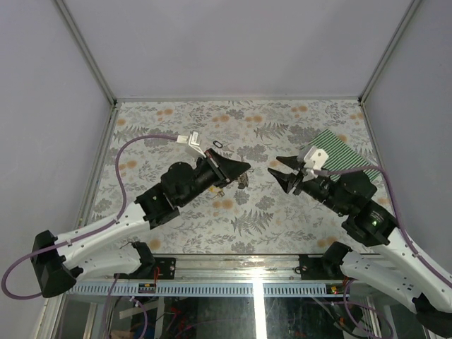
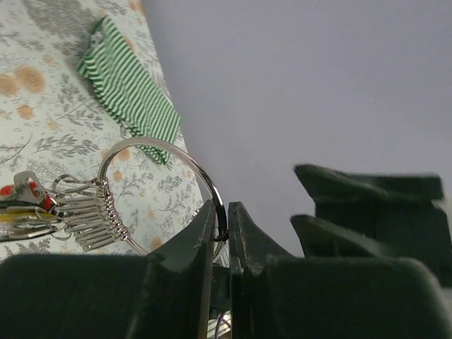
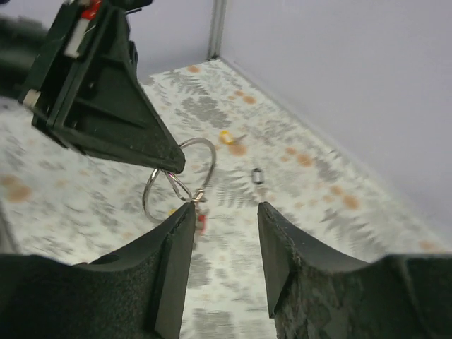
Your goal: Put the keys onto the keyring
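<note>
tablecloth (image 1: 282, 212): pale grey fern print, orange blossoms dotted through | folded cloth (image 1: 346, 152): green-and-white stripes (thin, close-set) | keyring (image 2: 145, 140): bright silver | keys (image 2: 44, 203): red and yellow heads | left gripper (image 2: 222, 212), right gripper (image 3: 226, 212): matt black | cable (image 1: 152, 138): mauve | walls (image 1: 233, 42): pale lilac-grey

One keyring (image 2: 145, 140). Keys: one red-headed key (image 3: 202, 222) and two yellow-headed keys (image 3: 227, 135) can be made out; any others are too bunched or blurred to count. One bunch of small wire loops (image 2: 95, 219) on the ring, several, exact number unclear. One dark oval loop (image 3: 256, 175). One green striped cloth (image 2: 127, 92). Two grippers: left gripper (image 1: 246, 167), right gripper (image 1: 274, 167).
</note>
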`<state>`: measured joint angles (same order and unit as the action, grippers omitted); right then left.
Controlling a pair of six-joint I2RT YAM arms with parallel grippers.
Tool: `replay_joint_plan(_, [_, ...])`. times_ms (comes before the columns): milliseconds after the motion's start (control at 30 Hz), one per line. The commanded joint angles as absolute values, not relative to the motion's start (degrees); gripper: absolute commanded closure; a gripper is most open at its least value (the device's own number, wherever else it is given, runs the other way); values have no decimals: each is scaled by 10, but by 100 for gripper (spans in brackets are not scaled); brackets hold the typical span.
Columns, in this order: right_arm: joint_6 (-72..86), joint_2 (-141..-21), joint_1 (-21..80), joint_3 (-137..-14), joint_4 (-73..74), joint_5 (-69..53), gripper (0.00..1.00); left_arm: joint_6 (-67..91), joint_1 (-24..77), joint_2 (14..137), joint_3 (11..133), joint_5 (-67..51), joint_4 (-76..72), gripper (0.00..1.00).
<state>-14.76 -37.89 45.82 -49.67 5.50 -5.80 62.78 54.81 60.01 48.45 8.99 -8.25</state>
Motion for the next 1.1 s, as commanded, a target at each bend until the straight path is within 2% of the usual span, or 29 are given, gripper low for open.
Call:
replay_joint_plan(0, [133, -398, 462, -521, 22, -10, 52, 547, 547, 561, 460, 27, -250, 100])
replay_joint_plan(200, [227, -392, 462, -463, -119, -93, 50, 506, 546, 537, 455, -27, -287, 100])
replay_joint_plan(333, [149, -373, 462, -427, -181, -190, 51, 494, 545, 523, 456, -62, -294, 100])
replay_joint_plan(533, [44, -328, 462, -360, -263, -237, 53, 482, 546, 509, 459, -97, -288, 100])
replay_joint_plan(1067, [9, -367, 462, -397, -266, -310, 59, 482, 545, 529, 476, -151, -301, 100])
